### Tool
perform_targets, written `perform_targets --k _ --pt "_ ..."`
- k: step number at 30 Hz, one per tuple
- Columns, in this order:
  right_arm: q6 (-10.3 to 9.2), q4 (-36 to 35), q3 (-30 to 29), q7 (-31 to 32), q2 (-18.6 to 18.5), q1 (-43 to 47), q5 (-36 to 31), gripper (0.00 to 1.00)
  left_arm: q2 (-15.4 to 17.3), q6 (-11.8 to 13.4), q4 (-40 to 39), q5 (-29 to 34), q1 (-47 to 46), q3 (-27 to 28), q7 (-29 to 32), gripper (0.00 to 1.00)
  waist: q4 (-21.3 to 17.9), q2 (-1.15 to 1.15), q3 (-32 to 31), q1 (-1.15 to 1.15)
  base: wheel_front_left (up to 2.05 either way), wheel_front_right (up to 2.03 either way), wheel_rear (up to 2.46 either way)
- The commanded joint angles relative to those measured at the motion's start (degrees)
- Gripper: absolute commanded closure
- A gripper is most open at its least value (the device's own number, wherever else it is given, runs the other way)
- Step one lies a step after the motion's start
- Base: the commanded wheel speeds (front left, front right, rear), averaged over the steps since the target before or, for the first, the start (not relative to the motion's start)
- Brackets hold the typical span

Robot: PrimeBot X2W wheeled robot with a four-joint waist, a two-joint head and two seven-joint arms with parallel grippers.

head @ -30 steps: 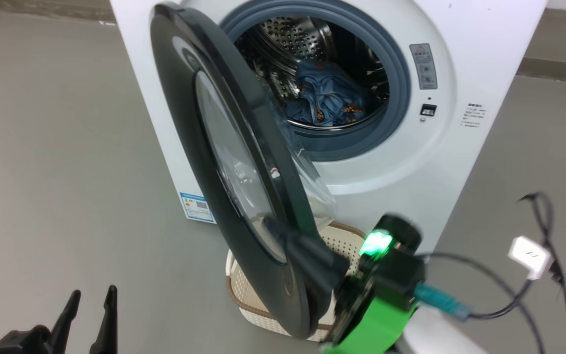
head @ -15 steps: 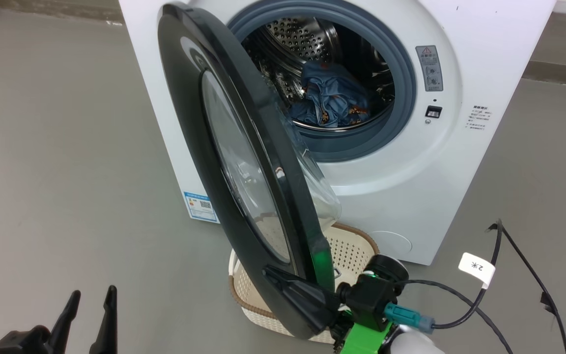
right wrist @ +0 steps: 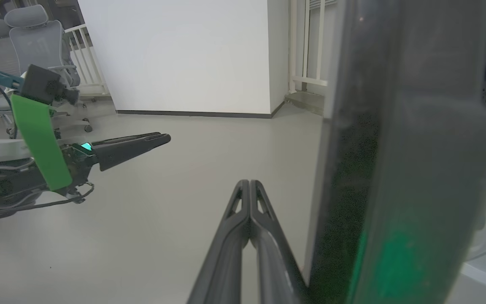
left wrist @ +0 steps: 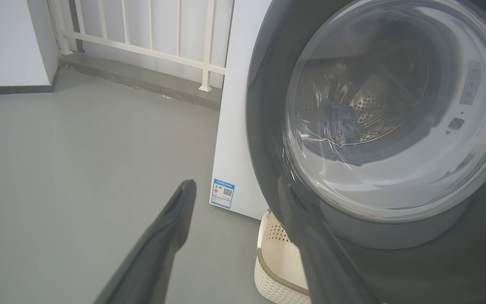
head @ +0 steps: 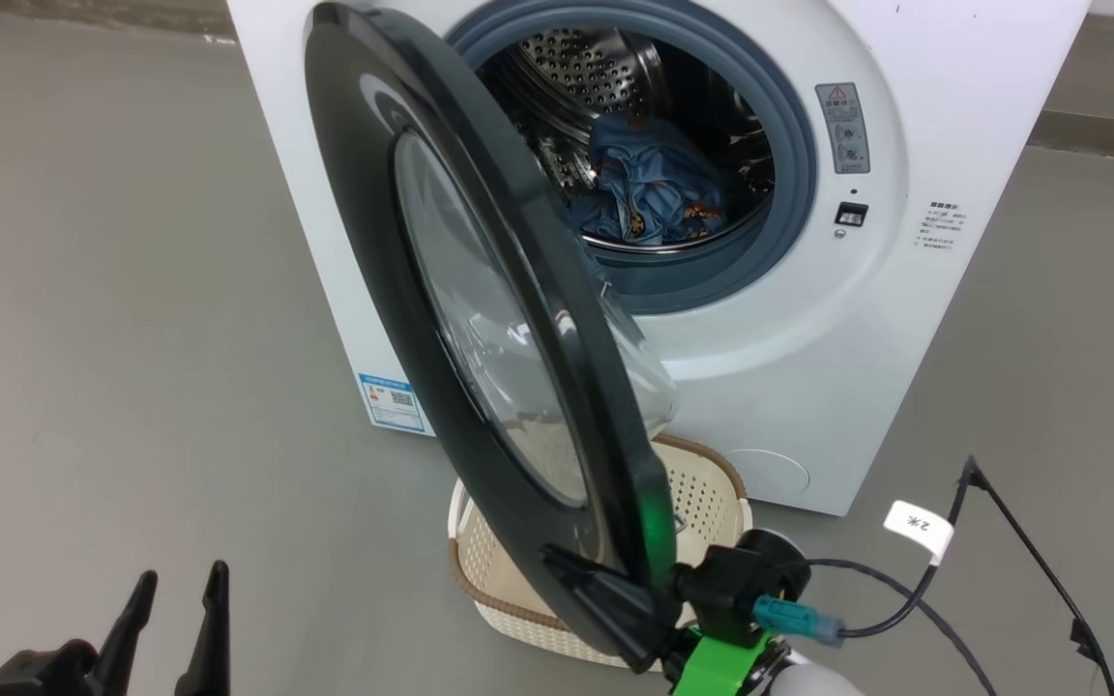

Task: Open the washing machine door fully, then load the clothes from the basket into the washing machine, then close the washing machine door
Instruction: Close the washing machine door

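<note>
**Operator:** Black fingers, lower left: my left gripper (head: 175,619) gapes wide, empty, well apart from the washing machine door (head: 480,319).

**Supervisor:** Nearer arm?

**Operator:** The right. My right gripper (right wrist: 249,188), fingers pinched together on nothing, lies along the outside of the door's free lower rim. The clothes (head: 649,193) sit in the drum (head: 576,68) beyond, so I'd push rightward.

Door (head: 373,242) half open, blue clothes (head: 649,188) inside washing machine (head: 789,367), cream basket (head: 509,614) below
</note>
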Motion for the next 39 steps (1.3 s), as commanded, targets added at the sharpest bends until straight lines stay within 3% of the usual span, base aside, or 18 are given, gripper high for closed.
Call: perform_targets --k 1,11,24,39 --pt "0.06 -0.6 -0.6 -0.6 0.0 -1.2 0.8 1.00 1.2 -0.2 -1.0 -0.3 -3.0 2.3 -0.4 0.00 0.0 0.00 0.0 0.00 0.00 0.00 0.00" --pt "0.06 1.4 -7.8 -0.7 -3.0 -3.6 0.7 1.00 1.5 -0.2 -1.8 -0.7 -4.0 2.2 -0.4 0.00 0.3 0.00 3.1 0.00 0.00 0.00 0.00" --pt "0.06 3.0 -24.3 -0.7 -5.5 -10.1 -0.9 1.00 2.3 -0.2 -3.5 -2.2 -9.3 0.9 -0.4 0.00 1.6 0.00 13.7 0.00 0.00 0.00 0.00" --pt "0.06 5.3 -33.0 -0.8 -8.6 -20.9 -4.0 1.00 2.6 -0.2 -5.0 -4.1 -14.3 -0.5 -0.4 0.00 3.0 0.00 22.5 0.00 0.00 0.00 0.00"
